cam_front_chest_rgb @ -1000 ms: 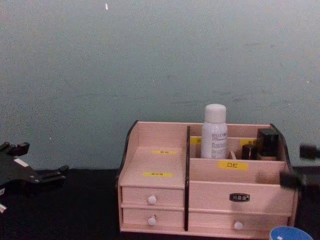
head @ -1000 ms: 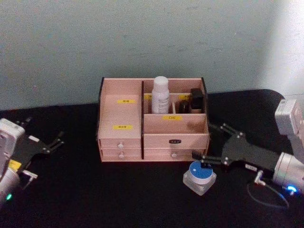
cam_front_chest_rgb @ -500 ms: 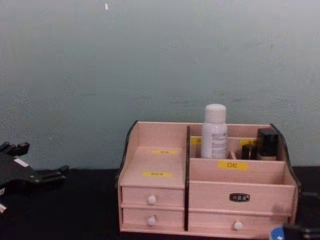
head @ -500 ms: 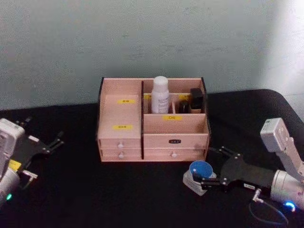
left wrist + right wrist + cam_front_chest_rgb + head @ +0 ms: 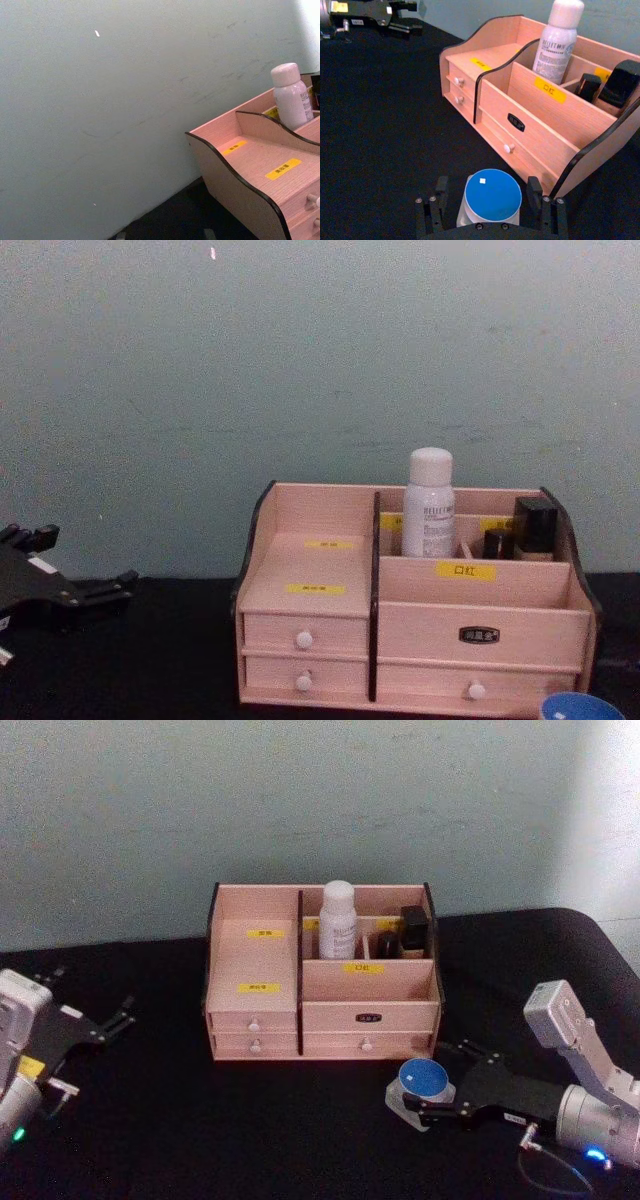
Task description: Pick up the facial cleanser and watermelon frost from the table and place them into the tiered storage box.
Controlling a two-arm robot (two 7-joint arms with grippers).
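The watermelon frost [image 5: 421,1084], a squat frosted jar with a blue lid, stands on the black table in front of the tiered storage box [image 5: 255,960]. My right gripper [image 5: 432,1078] is low at the table and open, one finger on each side of the jar [image 5: 492,199]; the fingers [image 5: 436,201] stand slightly off its sides. The facial cleanser [image 5: 338,920], a tall white bottle, stands upright in the box's back compartment [image 5: 559,35]. My left gripper [image 5: 95,1028] is parked open at the table's far left, away from everything.
Small dark bottles [image 5: 412,928] share the box's back right compartment beside the cleanser. The box [image 5: 320,570] backs against a pale wall, with white-knobbed drawers [image 5: 508,148] facing me. Bare black table [image 5: 200,1120] spreads between the two arms.
My right gripper has dropped from above the jar to table level and drawn back slightly, so its fingers now flank the jar. The jar, box and left arm have not moved.
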